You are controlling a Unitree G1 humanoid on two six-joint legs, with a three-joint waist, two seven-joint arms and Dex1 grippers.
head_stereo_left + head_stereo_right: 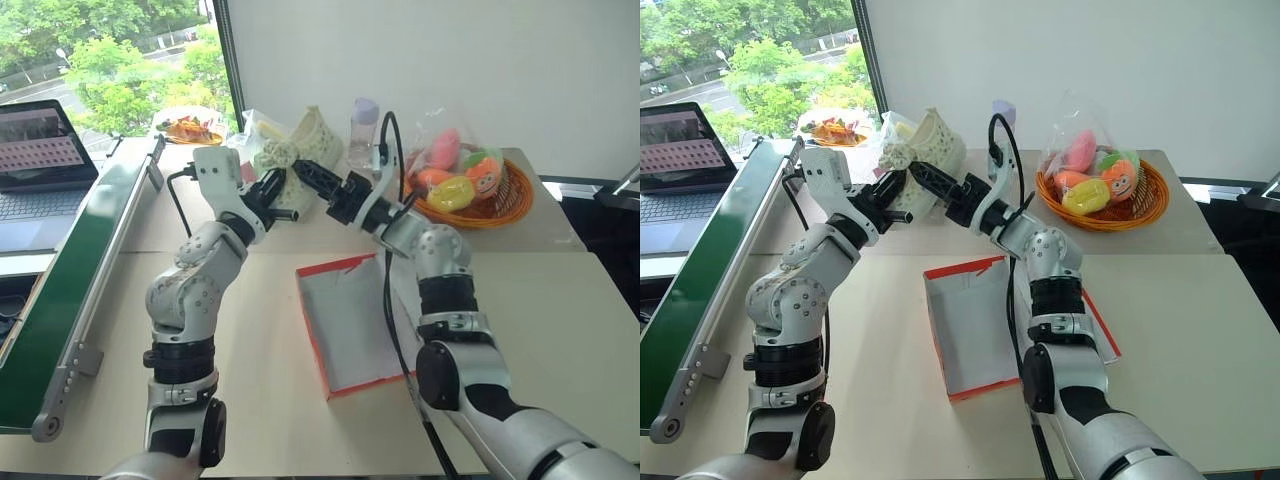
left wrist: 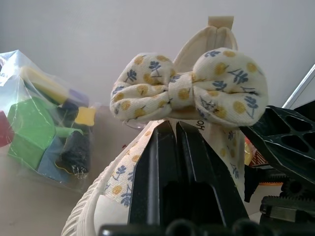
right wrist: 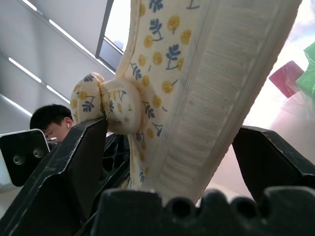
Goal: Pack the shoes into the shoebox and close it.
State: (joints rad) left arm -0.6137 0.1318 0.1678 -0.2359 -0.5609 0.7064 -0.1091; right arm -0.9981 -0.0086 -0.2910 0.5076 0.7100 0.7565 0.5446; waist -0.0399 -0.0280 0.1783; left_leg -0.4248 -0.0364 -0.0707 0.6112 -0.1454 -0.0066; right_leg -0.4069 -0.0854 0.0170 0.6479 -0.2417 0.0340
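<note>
Holding a cream shoe [image 1: 925, 150] up in the air above the far part of the table [image 1: 250, 400], I have my left gripper [image 1: 272, 190] clenched on it, fingers pinched together just under the fabric bow [image 2: 189, 88] with its yellow and blue flower print. My right gripper [image 1: 312, 172] has its jaws spread wide; in the right wrist view they stand on either side of the shoe's ribbed sole [image 3: 216, 98], the two fingers clear of it as far as I can tell. Both of my grippers meet at the shoe, the left one coming from my left, the right one from my right.

Below and nearer to me, the shoebox [image 1: 345, 320] lies open on the table, red-orange outside and pale grey inside, with nothing in the part of it I can see; my right forearm crosses over its right side. I cannot make out a second shoe.

Farther right on the table sits an orange woven basket [image 1: 505, 205] with colourful toys in a clear bag. A clear bottle [image 1: 364, 130] stands behind the shoe. A laptop [image 1: 40, 160] is open at the far left, and a person's head [image 3: 49, 120] shows in my right wrist view.
</note>
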